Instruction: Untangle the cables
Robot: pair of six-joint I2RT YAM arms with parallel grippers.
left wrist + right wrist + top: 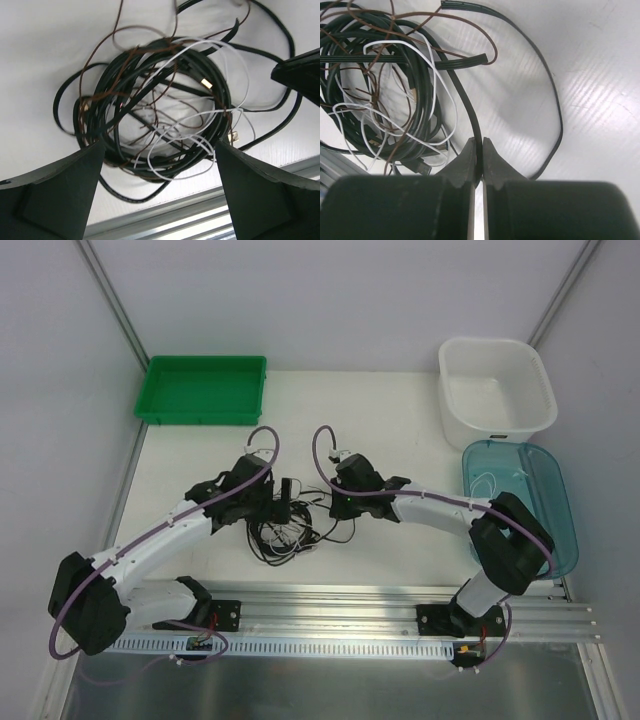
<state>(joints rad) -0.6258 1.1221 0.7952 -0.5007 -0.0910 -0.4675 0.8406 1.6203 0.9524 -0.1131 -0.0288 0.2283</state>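
Observation:
The cables (285, 532) lie in a loose tangle on the white table between my two arms: several black cords, a thin white one and a thin brown one. In the left wrist view the tangle (155, 105) lies below and ahead of my left gripper (157, 185), which is wide open and empty. My left gripper (280, 502) hovers over the tangle's far-left side. My right gripper (478, 155) is shut on a flat black cable (465, 102) that leads up into the tangle (380, 85). My right gripper (324, 504) is at the tangle's far-right edge.
A green tray (200, 390) stands at the back left and a white tub (497, 390) at the back right. A clear blue container (525, 505) is on the right. An aluminium rail (330, 615) runs along the near edge, close in front of the tangle.

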